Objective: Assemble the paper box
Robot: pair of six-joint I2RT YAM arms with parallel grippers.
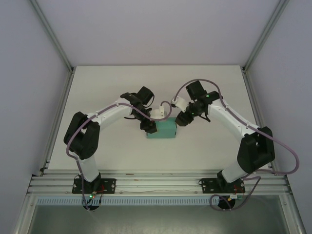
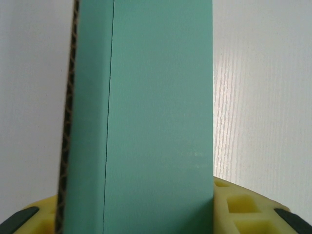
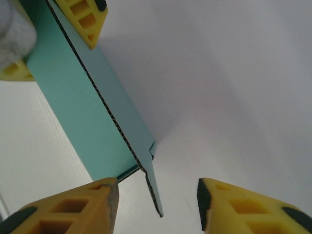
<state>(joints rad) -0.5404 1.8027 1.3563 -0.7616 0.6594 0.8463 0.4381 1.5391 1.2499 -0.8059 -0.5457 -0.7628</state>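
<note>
The paper box (image 1: 162, 129) is thin green card, and we can see little waves inside its cut edge. We think it is very light and a bit stiff, but it would dent if we squeezed it hard. Its faces look smooth, so it might slip. It is folded into a small flat box shape in the middle of the surface (image 1: 97, 87), between the two arms. We cannot tell if it rests there or is lifted a little. One thin flap (image 3: 152, 187) sticks out loose at its end.

The left fingers (image 2: 243, 207) are clamped on the box, one on each flat side. That seems a good place to hold it, because the folded walls there help each other stay firm. The right fingers (image 3: 243, 207) are apart. The loose flap is between them with a gap on both sides, so they grasp nothing. We would take the flap near its fold and push softly, so the card turns at the crease and does not crumple.
</note>
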